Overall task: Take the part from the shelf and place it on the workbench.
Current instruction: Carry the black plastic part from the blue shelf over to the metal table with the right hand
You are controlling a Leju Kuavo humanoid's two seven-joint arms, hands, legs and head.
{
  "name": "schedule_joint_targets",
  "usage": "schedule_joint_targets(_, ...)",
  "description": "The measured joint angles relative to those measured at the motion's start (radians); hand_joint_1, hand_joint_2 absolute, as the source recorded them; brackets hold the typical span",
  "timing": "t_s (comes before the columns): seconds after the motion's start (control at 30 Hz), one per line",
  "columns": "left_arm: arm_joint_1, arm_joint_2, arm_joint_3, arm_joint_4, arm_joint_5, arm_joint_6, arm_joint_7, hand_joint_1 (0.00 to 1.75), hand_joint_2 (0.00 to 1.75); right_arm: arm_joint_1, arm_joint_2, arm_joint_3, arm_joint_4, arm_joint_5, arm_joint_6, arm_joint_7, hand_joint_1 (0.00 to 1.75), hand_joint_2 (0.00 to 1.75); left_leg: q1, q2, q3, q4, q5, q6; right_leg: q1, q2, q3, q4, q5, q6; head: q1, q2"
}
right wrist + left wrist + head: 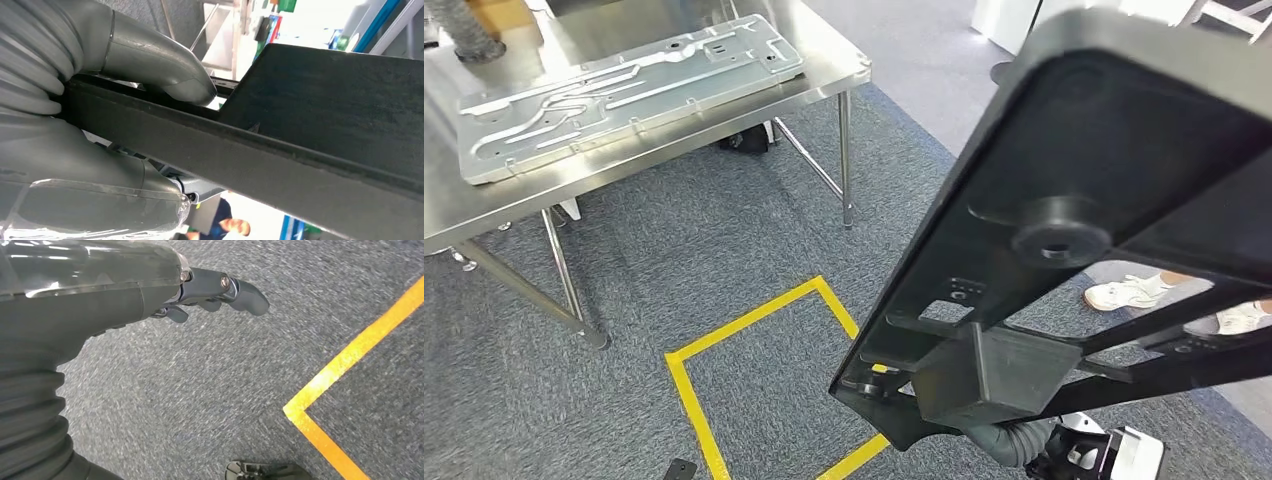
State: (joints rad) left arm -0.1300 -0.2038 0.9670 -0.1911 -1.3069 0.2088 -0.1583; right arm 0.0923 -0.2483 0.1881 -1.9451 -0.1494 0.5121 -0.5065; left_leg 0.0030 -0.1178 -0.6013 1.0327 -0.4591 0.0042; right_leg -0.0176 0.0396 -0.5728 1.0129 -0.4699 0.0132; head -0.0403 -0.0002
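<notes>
Black part point(1064, 230) fills the right of my head view, a flat moulded frame raised over the grey carpet point(724, 250), and my right hand point(100, 130) grips its edge, thumb point(165, 70) pressed on one face with the fingers under the other. My left hand point(210, 290) hangs above the carpet beside yellow tape point(350, 360), holding nothing, fingers loosely apart. Ahead on the left I see the steel table point(484, 215) carrying a ribbed metal plate point(614, 95), well apart from the part.

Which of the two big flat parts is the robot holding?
The black part, gripped by the right hand; the silver metal plate lies on the steel workbench.
</notes>
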Motion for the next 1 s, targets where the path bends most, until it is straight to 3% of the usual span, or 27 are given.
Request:
schedule_joint_targets(0.03, -0.003, 0.0, 0.0, 0.0, 0.0, 0.001, 0.0, 0.0, 1.75, -0.005, 0.0, 0.0, 0.0, 0.0, 0.004, 0.0, 1.75, 1.75, -0.002, 0.025, -0.011, 0.024, -0.017, -0.004, -0.003, -0.013, 0.003, -0.005, 0.002, -0.006, 0.0, 0.0)
schedule_joint_targets(0.1, -0.012, 0.0, 0.0, 0.0, 0.0, 0.002, 0.0, 0.0, 1.75, -0.012, 0.0, 0.0, 0.0, -0.003, 0.009, 0.002, 1.75, 1.75, -0.002, 0.084, -0.059, 0.13, -0.078, -0.013, -0.004, -0.041, 0.007, -0.01, 0.001, -0.014, 0.0, 0.0)
schedule_joint_targets(0.17, -0.017, -0.001, -0.001, 0.0, -0.002, 0.002, 0.0, 0.0, 1.75, -0.017, 0.0, 0.0, 0.003, -0.005, 0.01, 0.004, 1.75, 1.75, 0.003, 0.105, -0.114, 0.246, -0.127, -0.021, -0.002, -0.07, 0.008, -0.01, -0.001, -0.015, 0.0, 0.0)
schedule_joint_targets(0.2, -0.017, -0.001, -0.001, 0.0, -0.002, 0.002, 0.0, 0.0, 1.75, -0.018, 0.0, 0.0, 0.005, -0.005, 0.01, 0.004, 1.75, 1.75, 0.005, 0.109, -0.12, 0.263, -0.125, -0.025, -0.002, -0.084, 0.009, -0.009, -0.002, -0.014, 0.0, 0.0)
schedule_joint_targets(0.27, -0.017, -0.001, -0.001, 0.0, -0.003, 0.002, 0.0, 0.0, 1.75, -0.016, 0.0, 0.0, 0.006, -0.006, 0.009, 0.004, 1.75, 1.75, 0.008, 0.123, -0.076, 0.185, -0.072, -0.027, -0.002, -0.109, 0.014, -0.009, -0.006, -0.009, 0.0, 0.0)
schedule_joint_targets(0.33, -0.02, -0.001, -0.001, 0.0, -0.003, 0.002, 0.0, 0.0, 1.75, -0.01, 0.0, 0.0, 0.005, -0.002, 0.008, 0.001, 1.75, 1.75, 0.004, 0.171, -0.004, 0.049, -0.02, -0.02, 0.001, -0.132, 0.022, -0.008, -0.012, 0.0, 0.0, 0.0)
schedule_joint_targets(0.4, -0.024, -0.001, -0.002, 0.0, -0.002, 0.002, 0.0, 0.0, 1.75, -0.004, 0.0, 0.0, 0.004, 0.002, 0.009, -0.004, 1.75, 1.75, -0.003, 0.198, 0.026, -0.013, -0.007, -0.008, 0.006, -0.152, 0.028, -0.007, -0.017, 0.01, 0.0, 0.0)
schedule_joint_targets(0.47, -0.023, -0.001, -0.001, 0.0, -0.001, 0.002, 0.003, 0.0, 1.75, -0.004, 0.0, 0.0, 0.004, 0.003, 0.01, -0.007, 1.75, 1.75, -0.006, 0.175, 0.023, -0.015, -0.006, 0.004, 0.007, -0.17, 0.031, -0.008, -0.019, 0.022, 0.0, 0.0)
schedule_joint_targets(0.5, -0.022, -0.001, -0.001, 0.0, 0.0, 0.003, 0.004, 0.0, 1.75, -0.006, 0.0, 0.0, 0.004, 0.003, 0.01, -0.008, 1.75, 1.75, -0.006, 0.163, 0.023, -0.018, -0.003, 0.01, 0.004, -0.164, 0.032, -0.004, -0.025, 0.028, 0.0, 0.0)
schedule_joint_targets(0.57, -0.025, 0.0, -0.001, 0.0, 0.002, 0.005, 0.005, 0.0, 1.75, -0.008, 0.0, 0.0, 0.003, 0.001, 0.013, -0.01, 1.75, 1.75, -0.002, 0.139, 0.026, -0.025, 0.004, 0.022, -0.002, -0.114, 0.013, 0.05, -0.064, 0.036, 0.0, 0.0)
schedule_joint_targets(0.63, -0.028, 0.0, -0.001, 0.0, 0.005, 0.007, 0.005, 0.0, 1.75, -0.008, 0.0, 0.0, 0.003, 0.0, 0.016, -0.011, 1.75, 1.75, -0.001, 0.113, 0.025, -0.025, 0.007, 0.028, -0.005, -0.059, -0.048, 0.179, -0.127, 0.038, 0.0, 0.0)
schedule_joint_targets(0.67, -0.028, -0.001, -0.001, 0.0, 0.005, 0.007, 0.004, 0.0, 1.75, -0.008, 0.0, 0.0, 0.003, 0.0, 0.018, -0.011, 1.75, 1.75, -0.002, 0.098, 0.025, -0.025, 0.007, 0.03, -0.004, -0.05, -0.08, 0.239, -0.146, 0.038, 0.0, 0.0)
schedule_joint_targets(0.7, -0.028, -0.001, -0.001, 0.0, 0.006, 0.007, 0.003, 0.0, 1.75, -0.008, 0.0, 0.0, 0.003, 0.0, 0.02, -0.011, 1.75, 1.75, -0.004, 0.083, 0.025, -0.023, 0.007, 0.03, -0.004, -0.046, -0.101, 0.272, -0.148, 0.037, 0.0, 0.0)
schedule_joint_targets(0.73, -0.027, -0.001, -0.001, 0.0, 0.006, 0.007, 0.002, 0.0, 1.75, -0.009, 0.0, 0.0, 0.003, 0.0, 0.021, -0.01, 1.75, 1.75, -0.005, 0.067, 0.026, -0.021, 0.006, 0.03, -0.004, -0.044, -0.104, 0.268, -0.129, 0.035, 0.0, 0.0)
schedule_joint_targets(0.77, -0.027, -0.001, -0.001, 0.0, 0.006, 0.007, 0.002, 0.0, 1.75, -0.011, 0.0, 0.0, 0.003, 0.0, 0.022, -0.01, 1.75, 1.75, -0.005, 0.051, 0.026, -0.019, 0.006, 0.03, -0.004, -0.039, -0.09, 0.225, -0.095, 0.031, 0.0, 0.0)
schedule_joint_targets(0.83, -0.028, -0.002, -0.001, 0.0, 0.006, 0.008, 0.0, 0.0, 1.75, -0.016, 0.0, 0.0, 0.003, -0.001, 0.022, -0.01, 1.75, 1.75, -0.007, 0.024, 0.026, -0.015, 0.004, 0.028, -0.003, -0.004, -0.039, 0.092, -0.024, 0.018, 0.0, 0.0)
schedule_joint_targets(0.87, -0.028, -0.003, -0.001, 0.0, 0.006, 0.008, 0.0, 0.0, 1.75, -0.019, 0.0, -0.001, 0.003, -0.001, 0.022, -0.01, 1.75, 1.75, -0.006, 0.014, 0.023, -0.013, 0.004, 0.025, -0.003, 0.012, -0.019, 0.042, -0.005, 0.013, 0.0, 0.0)
schedule_joint_targets(0.9, -0.028, -0.004, -0.001, 0.0, 0.006, 0.009, -0.001, 0.0, 1.75, -0.023, 0.0, -0.001, 0.002, -0.002, 0.022, -0.01, 1.75, 1.75, -0.005, 0.006, 0.02, -0.012, 0.005, 0.02, -0.001, 0.023, -0.01, 0.015, 0.0, 0.009, 0.0, 0.0)
schedule_joint_targets(1.0, -0.023, -0.005, -0.001, 0.0, 0.002, 0.009, -0.001, 0.0, 1.75, -0.031, 0.0, -0.001, 0.001, -0.011, 0.022, -0.01, 1.75, 1.75, 0.0, -0.005, 0.014, -0.014, 0.005, 0.002, 0.0, 0.014, -0.004, -0.002, 0.001, 0.002, 0.0, 0.0)
